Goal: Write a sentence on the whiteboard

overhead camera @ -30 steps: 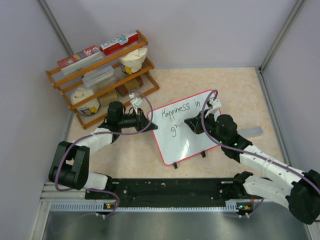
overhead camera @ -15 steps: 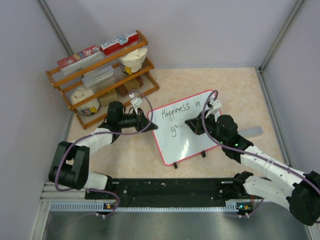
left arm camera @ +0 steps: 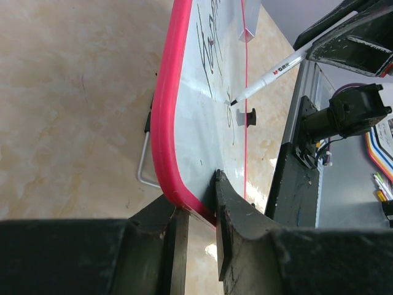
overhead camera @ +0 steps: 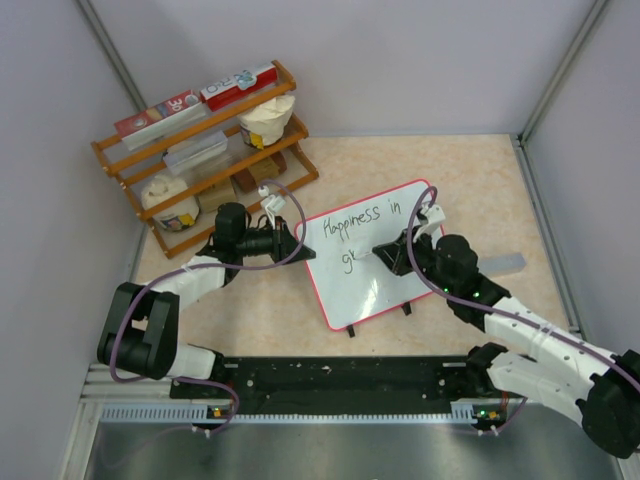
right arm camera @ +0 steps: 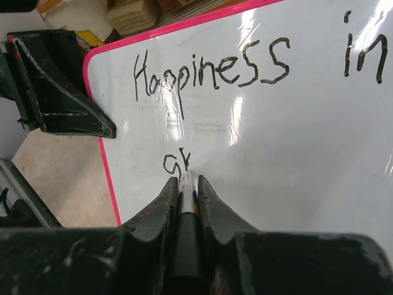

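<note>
The writing step is in hand: the sentence [right arm camera: 212, 70] has "Happiness in" on its first line and only two letters on the second, so the next move calls for short, light strokes going to the right. The right tool [right arm camera: 187, 184], its arm reaching forward, is closed tight on the marker [left arm camera: 270, 74], whose tip is at the whiteboard [overhead camera: 375, 290]. The board stands tilted at the middle of the counter [overhead camera: 470, 180]. The left tool [left arm camera: 199, 196], its arm low, pinches the board's left rim.

The left claw [overhead camera: 296, 243], reached out toward 2 o'clock, pinches the whiteboard [overhead camera: 385, 290] rim; the right claw [overhead camera: 386, 252], stretched toward 10 o'clock, clamps a marker [left arm camera: 273, 70].
</note>
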### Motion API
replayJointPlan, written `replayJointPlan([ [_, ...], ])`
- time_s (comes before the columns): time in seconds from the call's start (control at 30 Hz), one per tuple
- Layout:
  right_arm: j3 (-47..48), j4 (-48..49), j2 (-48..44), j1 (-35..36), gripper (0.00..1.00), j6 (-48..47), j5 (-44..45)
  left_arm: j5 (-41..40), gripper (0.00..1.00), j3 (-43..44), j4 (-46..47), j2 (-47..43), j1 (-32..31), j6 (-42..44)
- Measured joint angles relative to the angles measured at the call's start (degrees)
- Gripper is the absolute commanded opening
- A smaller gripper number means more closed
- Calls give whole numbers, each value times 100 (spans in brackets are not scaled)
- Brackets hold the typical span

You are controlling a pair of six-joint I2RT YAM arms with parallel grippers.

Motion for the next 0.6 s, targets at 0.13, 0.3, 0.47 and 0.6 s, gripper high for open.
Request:
replayJointPlan([
  [0.13,-4,-35,-13,0,0,-2,-13,0,0,0,0,0,0,0],
  [0.3,-2,-20,-2,0,0,-4,-9,-2,0,0,0,0,0,0],
  [0.47,11,17,37,0,0,0,2,-7,0,0,-2,0,0,-2],
  [0.6,79,72,118,0,0,2,2,-9,0,0,-2,0,0,-2],
])
